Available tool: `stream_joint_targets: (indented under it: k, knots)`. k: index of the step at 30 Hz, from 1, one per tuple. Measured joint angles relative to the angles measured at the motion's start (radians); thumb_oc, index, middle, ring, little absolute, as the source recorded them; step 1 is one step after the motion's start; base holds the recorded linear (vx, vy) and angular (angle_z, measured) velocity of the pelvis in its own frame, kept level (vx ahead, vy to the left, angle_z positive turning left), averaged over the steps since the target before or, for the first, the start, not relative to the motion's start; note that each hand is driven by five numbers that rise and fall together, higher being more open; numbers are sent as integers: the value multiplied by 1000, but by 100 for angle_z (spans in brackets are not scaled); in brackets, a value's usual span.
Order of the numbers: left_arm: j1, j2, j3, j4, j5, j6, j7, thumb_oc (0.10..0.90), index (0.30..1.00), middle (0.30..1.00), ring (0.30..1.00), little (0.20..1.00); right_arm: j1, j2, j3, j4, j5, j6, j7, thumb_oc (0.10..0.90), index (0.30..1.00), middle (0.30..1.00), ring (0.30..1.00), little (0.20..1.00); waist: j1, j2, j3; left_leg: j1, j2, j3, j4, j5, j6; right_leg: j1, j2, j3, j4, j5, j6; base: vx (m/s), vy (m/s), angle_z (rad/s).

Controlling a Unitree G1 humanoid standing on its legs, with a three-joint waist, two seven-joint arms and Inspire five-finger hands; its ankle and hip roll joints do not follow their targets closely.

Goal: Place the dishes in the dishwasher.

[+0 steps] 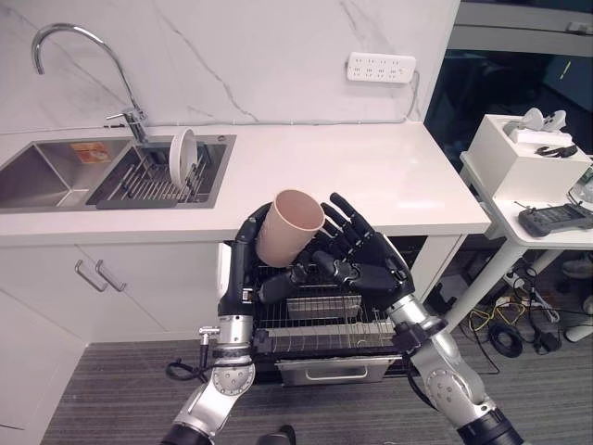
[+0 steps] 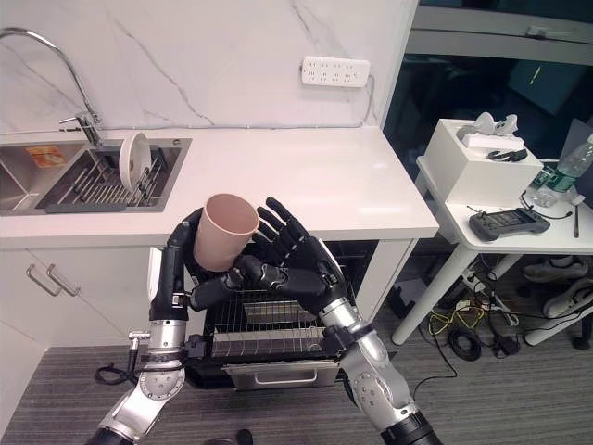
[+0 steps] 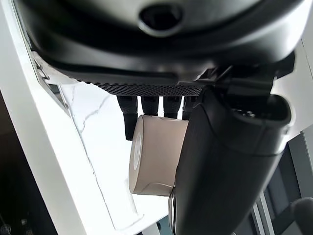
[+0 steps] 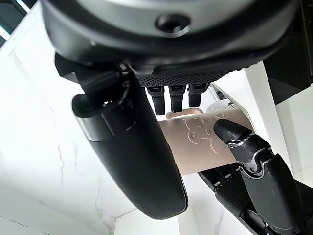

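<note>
Item: beige cup [image 1: 290,225], held above the open dishwasher rack [image 1: 320,320].

Left hand [image 1: 243,255] curled round the cup from the counter side. Right hand [image 1: 357,250] with fingers spread against its other side, seemingly only supporting it. Cup tilted, mouth up and toward the counter [image 1: 371,176], directly over the rack. Rack wires below look free. A white plate [image 1: 182,156] stands in the sink [image 1: 56,176], well left of the rack.
</note>
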Motion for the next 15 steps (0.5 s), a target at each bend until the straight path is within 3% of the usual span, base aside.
stream_joint_targets:
  k: [15]
  knots:
    - [-3, 1, -32, 22, 9, -23, -16, 400, 300, 300, 300, 300, -40, 0, 7, 85, 0, 23, -12, 800, 900, 900, 900, 900, 0, 0, 3, -2, -2, -6, -2, 3, -4, 1, 1, -7, -7, 1, 6, 0, -1, 0]
